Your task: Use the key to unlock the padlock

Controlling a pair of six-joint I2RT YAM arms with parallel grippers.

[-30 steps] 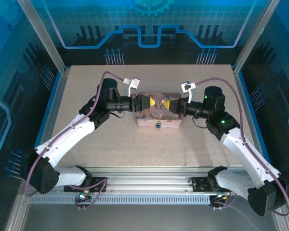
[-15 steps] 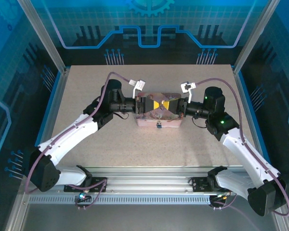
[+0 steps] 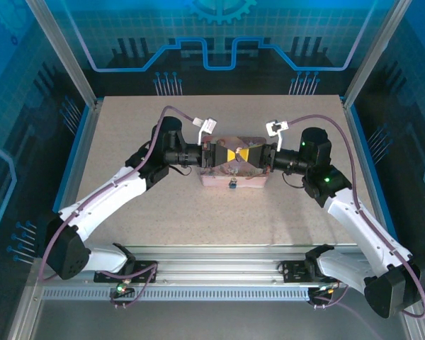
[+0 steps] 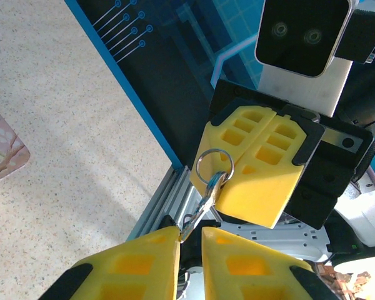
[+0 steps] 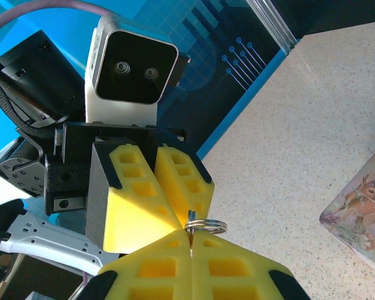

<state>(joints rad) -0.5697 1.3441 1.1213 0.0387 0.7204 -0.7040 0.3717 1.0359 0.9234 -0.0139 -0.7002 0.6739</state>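
Seen from above the rig: 2 arms reach inward over the speckled table (image 3: 127, 134) and meet above the pink tin box (image 3: 212, 181), which lies at mid-table.

The right gripper (image 5: 192, 245) has its 2 yellow fingers pressed flat together, pinching the key (image 4: 203, 206). The key's ring (image 4: 214, 166) sits just outside the fingertips.

The left gripper (image 4: 190, 232) faces it tip to tip. Its jaws are narrow, with a slim slot visible between the pads. The key's free end reaches the mouth of that slot, touching or nearly touching 1 pad (which of the 2 cannot be told), and it does not look pinched there.

The padlock (image 3: 232, 185), a bluish speck, sits at the middle of the box's near edge, below both grippers and apart from them. Its keyhole is too small to make out.

Step in hand, as judged: a mid-air regrasp or handover of the key, before any insertion, with the padlock not yet approached.

The next move calls for the left pads to seat squarely on the thin blade before the right fingers ease. A skewed pinch could twist or drop so small a part. After that, the key must come down in line with the padlock.
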